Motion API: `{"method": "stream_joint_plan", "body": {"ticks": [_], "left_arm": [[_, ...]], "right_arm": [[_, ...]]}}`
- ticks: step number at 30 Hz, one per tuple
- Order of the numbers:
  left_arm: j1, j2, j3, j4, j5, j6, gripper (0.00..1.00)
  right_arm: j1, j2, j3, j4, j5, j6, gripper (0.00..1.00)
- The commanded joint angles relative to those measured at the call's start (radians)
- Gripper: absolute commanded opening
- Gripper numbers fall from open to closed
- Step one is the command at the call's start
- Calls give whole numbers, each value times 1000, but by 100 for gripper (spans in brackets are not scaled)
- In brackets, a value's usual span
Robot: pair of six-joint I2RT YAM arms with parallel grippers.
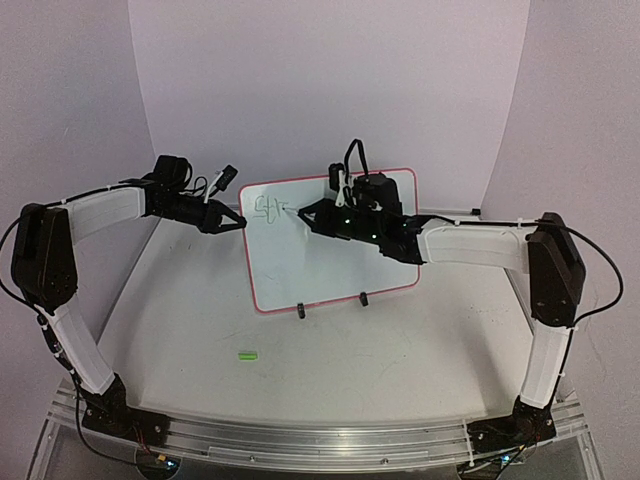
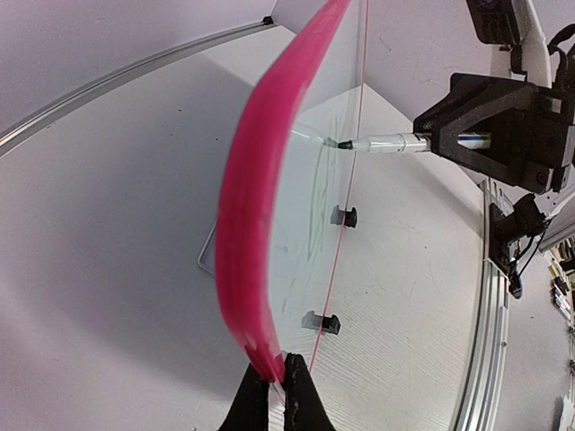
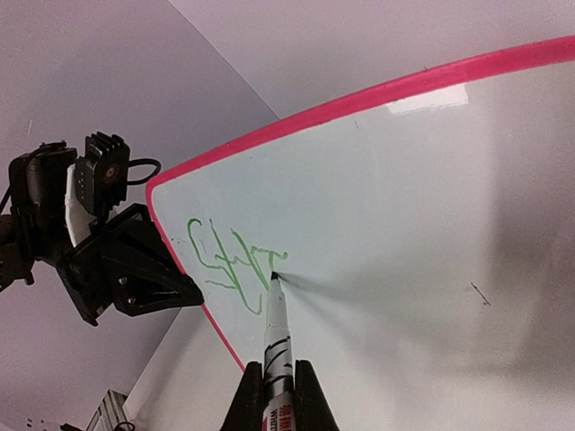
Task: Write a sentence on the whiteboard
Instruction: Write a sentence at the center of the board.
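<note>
Along the desk's near edge, a metal rail (image 1: 320, 438) with both arm bases bolted to it, left and right. Just beyond, left of the desk's middle, a small green piece (image 1: 247, 354) lying flat on the bare top, well apart from everything else; too small to name with confidence. Farther in, about mid-desk, the whiteboard (image 1: 340, 265): stands up on its long lower edge, carried by two black clip feet (image 1: 300, 309), glossy white face turned toward the near edge, thin pink-red frame all round. At the board's left edge, the left gripper (image 1: 238, 224): reaches in from the desk's left side and pinches the frame, fingers (image 2: 301, 395) drawn tight on the rim, one on each face, plain to see from the left wrist camera. On the board's upper half, the right gripper (image 1: 305, 213): comes across from the desk's right side in front of the face, jaws closed on the barrel of a marker (image 3: 275, 332). Points the marker leftward, its dark tip touching the white surface toward the upper left corner. Meets there the right end of a few loose green strokes (image 3: 225, 260), not legible as letters. Hides part of the board's upper right area behind the right wrist and its cables. Behind all of it, at the desk's far edge, a plain pale backdrop (image 1: 330, 80) rising on three sides.
</note>
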Motion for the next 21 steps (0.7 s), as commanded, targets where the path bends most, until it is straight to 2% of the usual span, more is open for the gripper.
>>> {"method": "stream_joint_plan", "body": {"ticks": [1, 10, 21], "left_arm": [[-10, -14, -6, -33, -67, 67, 0], [-11, -16, -7, -34, -67, 67, 0], [-12, -17, -7, -34, -68, 67, 0]], "right_arm": [[-6, -27, -38, -30, 42, -18, 0], [-7, -63, -30, -30, 90, -30, 0], [-6, -43, 24, -30, 79, -39, 0]]}}
